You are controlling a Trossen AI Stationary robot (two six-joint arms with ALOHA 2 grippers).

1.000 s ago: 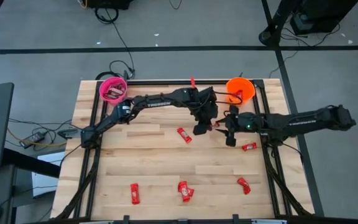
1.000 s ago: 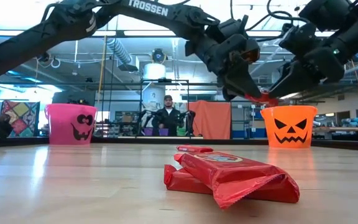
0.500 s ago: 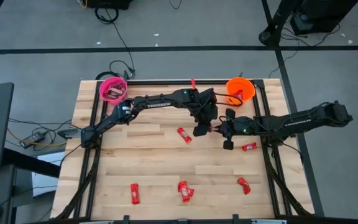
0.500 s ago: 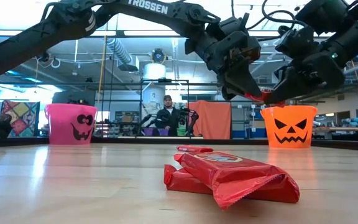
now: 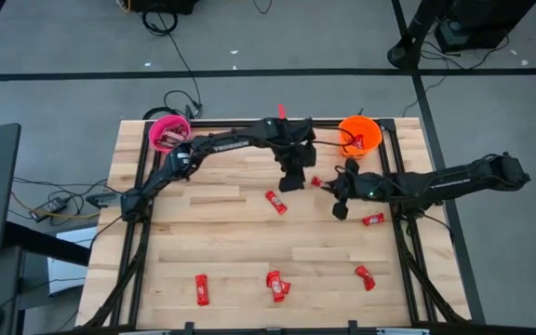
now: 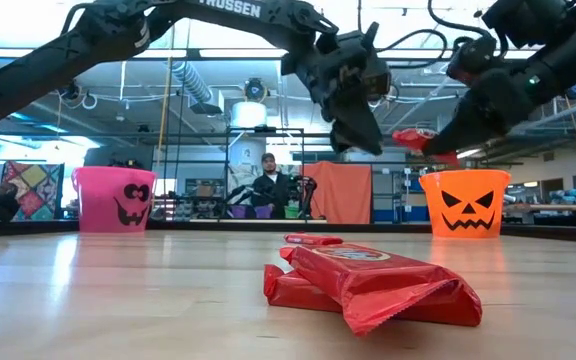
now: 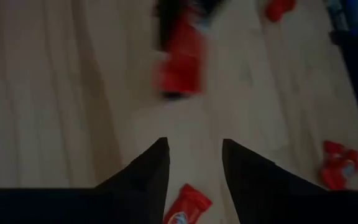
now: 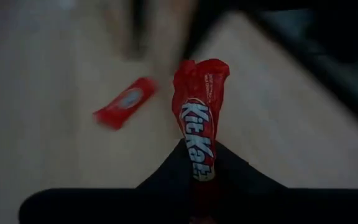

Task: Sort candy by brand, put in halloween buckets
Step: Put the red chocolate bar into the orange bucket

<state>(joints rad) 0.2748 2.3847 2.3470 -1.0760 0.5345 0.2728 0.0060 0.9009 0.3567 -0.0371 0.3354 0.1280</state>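
Handover region above the far half of the table. The right gripper (image 8: 197,163) is seen with its jaws closed on one end of a red KitKat bar (image 8: 199,118), the free end of which projects straight ahead of the fingertips; in the low view the same bar (image 6: 414,138) is held in the air, above and just short of the orange bucket (image 6: 465,201). The left gripper (image 7: 194,163) is shown with its jaws parted and nothing between them; a loose red bar (image 7: 184,207) lies on the table below the gap. The two grippers are apart, the left gripper (image 5: 292,179) on the pink-bucket side of the right gripper (image 5: 328,182). The pink bucket (image 5: 169,132) stands at the far left corner, well behind the left jaws, with wrappers visible inside. Further red bars, including a folded pair (image 6: 368,288), are scattered over the near half of the table (image 5: 240,261).
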